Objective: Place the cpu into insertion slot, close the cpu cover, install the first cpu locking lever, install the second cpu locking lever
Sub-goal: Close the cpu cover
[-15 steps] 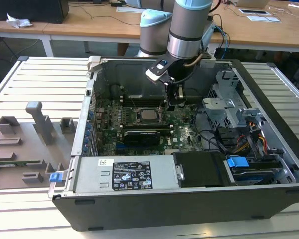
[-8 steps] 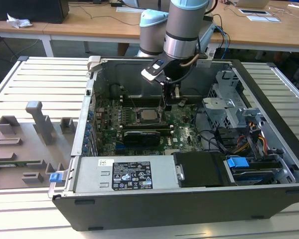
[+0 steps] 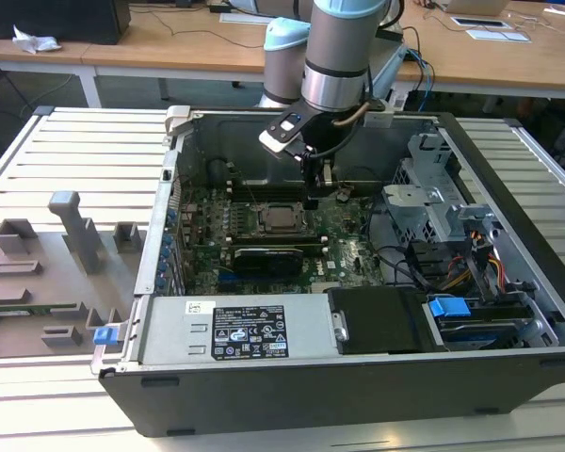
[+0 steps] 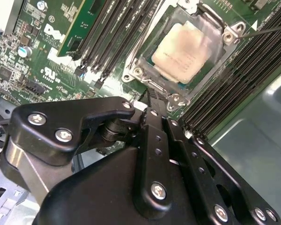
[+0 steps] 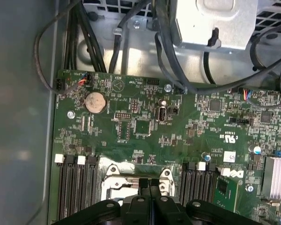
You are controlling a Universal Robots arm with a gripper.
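Item: gripper, fingers pressed together with nothing visible between them, hovering tip-down at the edge of the insertion slot inside the open computer case; the closed stance is probably giving it one narrow tip for working at the socket's edge. Item: cpu, sitting flat in that slot on the green board. The cpu cover appears to be lying down around it, leaving the pale metal top showing through its window.
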